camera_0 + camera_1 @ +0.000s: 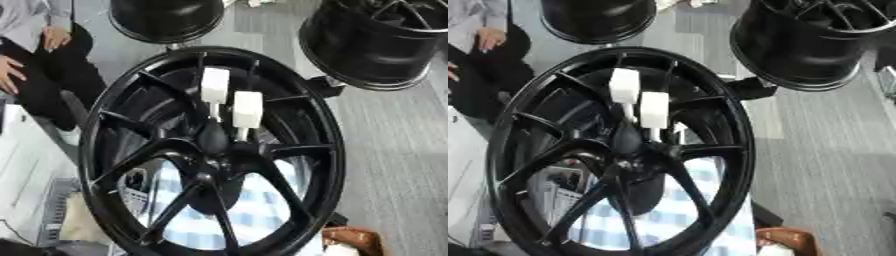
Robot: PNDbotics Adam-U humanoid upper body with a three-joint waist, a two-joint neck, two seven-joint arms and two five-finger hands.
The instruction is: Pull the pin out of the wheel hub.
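A: Wheel hub [210, 150], black and spoked, fills the middle of the frame, its rim running from the upper centre down to the bottom edge.

B: And the pins?

A: Two white blocks stick up from the centre of the hub, just above the middle of the frame. The upper pin [214, 86] is a little left of the lower pin [247, 110]; each has a thin pale stem going down into the dark hub core. They stand just beside one another, both seated.

B: The robot's hands, wide or narrow?

A: Neither the left hand nor the right hand shows in either eye view, so their state cannot be told.

B: What else lies around?

A: Two more black wheels: one [166, 19] at the upper centre, another [802, 42] in the upper right. A blue-and-white checked cloth [262, 205] shows through the spokes low in the frame. A grey floor [833, 150] spreads on the right.
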